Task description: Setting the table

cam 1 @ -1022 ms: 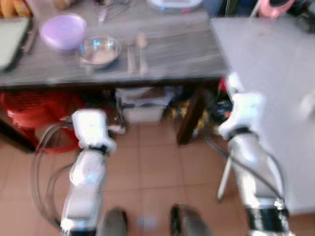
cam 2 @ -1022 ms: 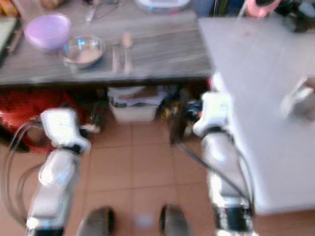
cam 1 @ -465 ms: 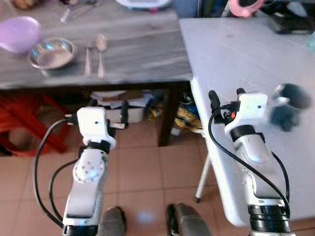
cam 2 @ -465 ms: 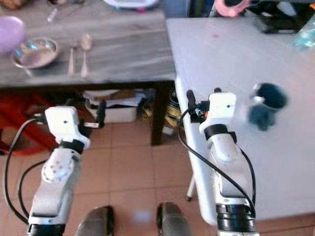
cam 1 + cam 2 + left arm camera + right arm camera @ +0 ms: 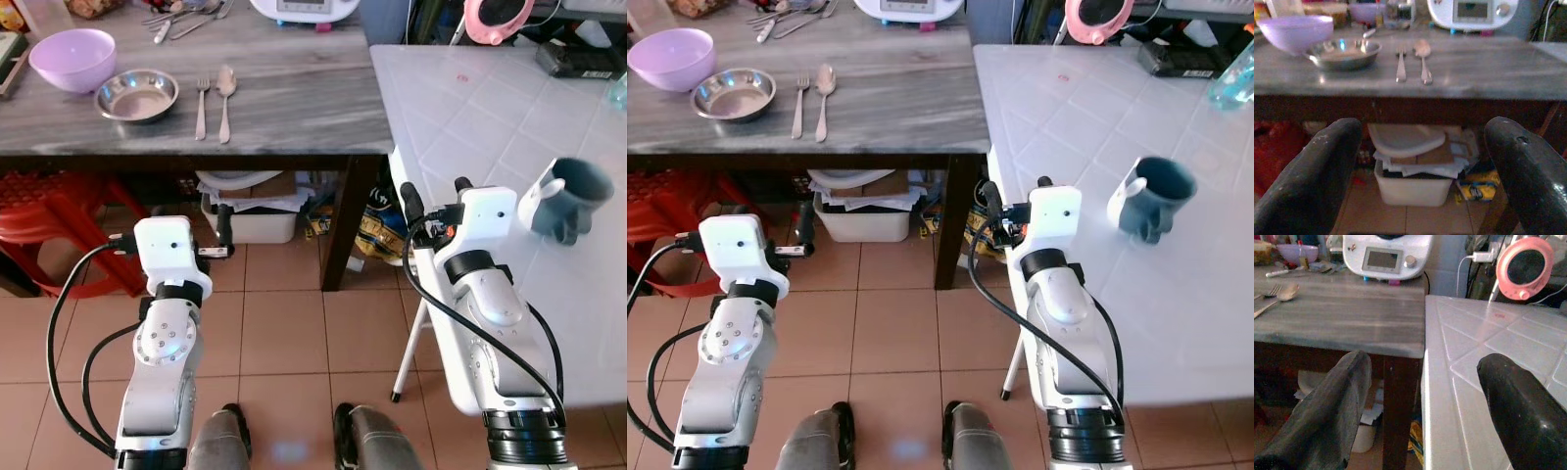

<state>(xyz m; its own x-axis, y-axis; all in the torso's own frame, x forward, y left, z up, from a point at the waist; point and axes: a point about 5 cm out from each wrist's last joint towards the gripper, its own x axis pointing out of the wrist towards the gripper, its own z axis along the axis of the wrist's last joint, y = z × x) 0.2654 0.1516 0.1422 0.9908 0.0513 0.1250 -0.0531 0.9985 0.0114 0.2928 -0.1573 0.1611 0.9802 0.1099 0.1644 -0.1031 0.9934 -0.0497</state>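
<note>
Far left on the grey wood-grain table [image 5: 294,98]: lilac plastic bowl [image 5: 72,58], shallow round steel dish [image 5: 137,95] just right of it, then a steel fork [image 5: 201,95] and steel spoon [image 5: 225,88] side by side. On the white tiled table [image 5: 470,108] at right, a dark teal ceramic mug [image 5: 571,199] stands upright, just right of the right wrist. Left gripper [image 5: 1422,161] and right gripper [image 5: 1420,396] both released, fingers spread, empty, held just above table height, the left in front of the grey table's near edge over the terracotta tile floor [image 5: 294,343], the right at the white table's left edge.
</note>
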